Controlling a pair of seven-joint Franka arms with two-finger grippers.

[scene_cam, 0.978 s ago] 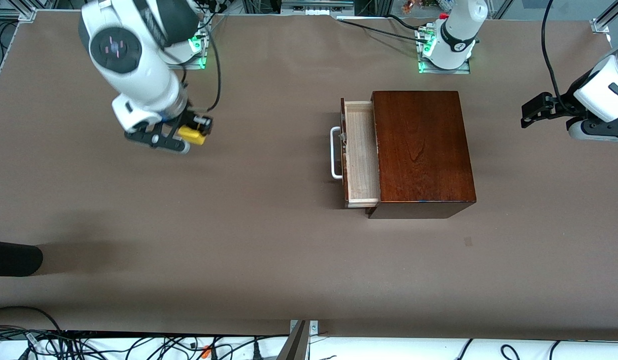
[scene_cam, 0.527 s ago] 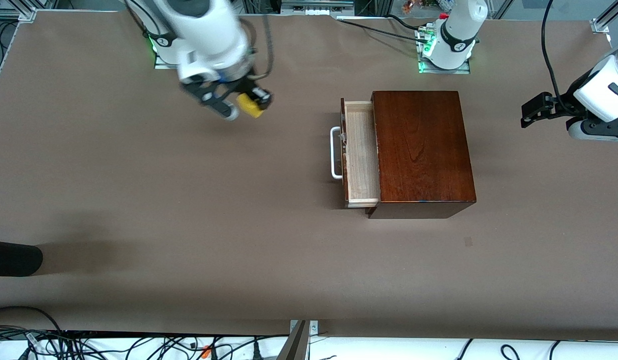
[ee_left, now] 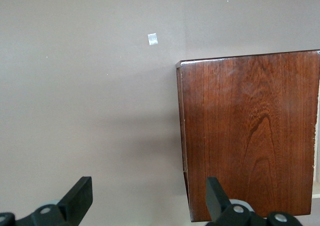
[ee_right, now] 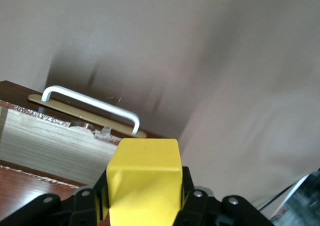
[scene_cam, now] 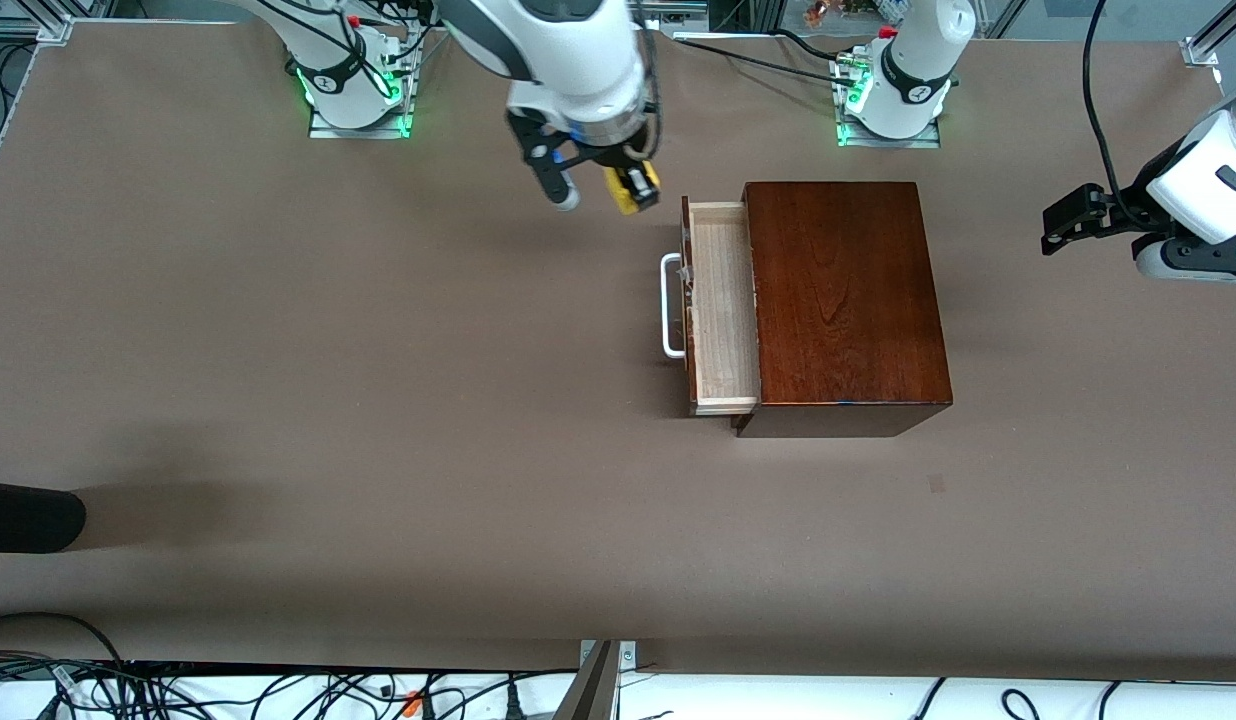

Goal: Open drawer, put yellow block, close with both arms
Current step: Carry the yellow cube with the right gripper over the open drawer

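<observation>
The dark-brown wooden box (scene_cam: 843, 300) stands mid-table with its drawer (scene_cam: 723, 310) pulled partly out toward the right arm's end, its pale tray bare and its white handle (scene_cam: 668, 305) in front. My right gripper (scene_cam: 618, 195) hangs in the air over the table just off the drawer's front corner nearest the bases, shut on the yellow block (scene_cam: 628, 188). In the right wrist view the block (ee_right: 145, 181) fills the jaws of the gripper (ee_right: 145, 198), with the drawer tray (ee_right: 45, 141) and handle (ee_right: 90, 103) close by. My left gripper (ee_left: 147, 201) waits open by the box (ee_left: 250, 136) at the left arm's end.
A black object (scene_cam: 28, 515) pokes in at the right arm's end of the table, nearer the front camera. A small tape mark (scene_cam: 936, 483) lies on the brown table (scene_cam: 378, 420) nearer the camera than the box. Cables (scene_cam: 278, 690) run along the near edge.
My right gripper has carried the yellow block from the right arm's end of the table across to the open drawer. The left arm and the drawer have not moved.
</observation>
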